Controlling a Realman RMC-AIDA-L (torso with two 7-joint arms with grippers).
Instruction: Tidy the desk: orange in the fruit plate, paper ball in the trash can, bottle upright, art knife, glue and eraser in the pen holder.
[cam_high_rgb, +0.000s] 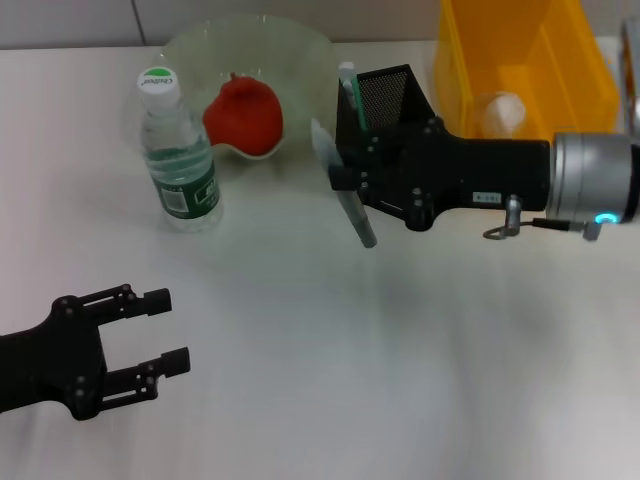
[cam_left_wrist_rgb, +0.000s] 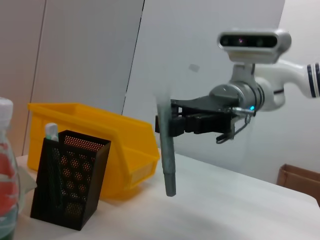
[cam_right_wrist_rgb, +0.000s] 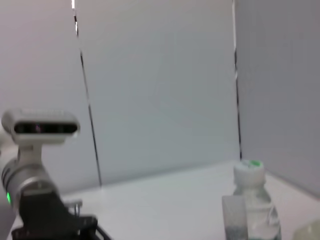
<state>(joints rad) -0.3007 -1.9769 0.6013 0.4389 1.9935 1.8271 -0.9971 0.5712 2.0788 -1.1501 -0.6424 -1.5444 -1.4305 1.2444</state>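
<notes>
Above the desk (cam_high_rgb: 400, 350), my right gripper (cam_high_rgb: 338, 163) is shut on the glue (cam_high_rgb: 355, 215), a grey stick hanging tilted just in front of the pen holder (cam_high_rgb: 388, 92); the left wrist view shows that glue (cam_left_wrist_rgb: 168, 160) clear of the tabletop. The green art knife (cam_high_rgb: 347, 88) stands inside the holder. The orange (cam_high_rgb: 243, 115) lies in the fruit plate (cam_high_rgb: 290, 45). Beside the plate, the bottle (cam_high_rgb: 180, 160) stands upright. The paper ball (cam_high_rgb: 498, 110) lies in the trash can (cam_high_rgb: 560, 70). My left gripper (cam_high_rgb: 168, 330) is open and empty at the near left. The eraser is out of view.
The trash can stands at the far right, close behind my right arm (cam_high_rgb: 500, 180). Pen holder (cam_left_wrist_rgb: 70, 177) and trash can (cam_left_wrist_rgb: 110, 145) stand side by side. Bare tabletop stretches between the two grippers.
</notes>
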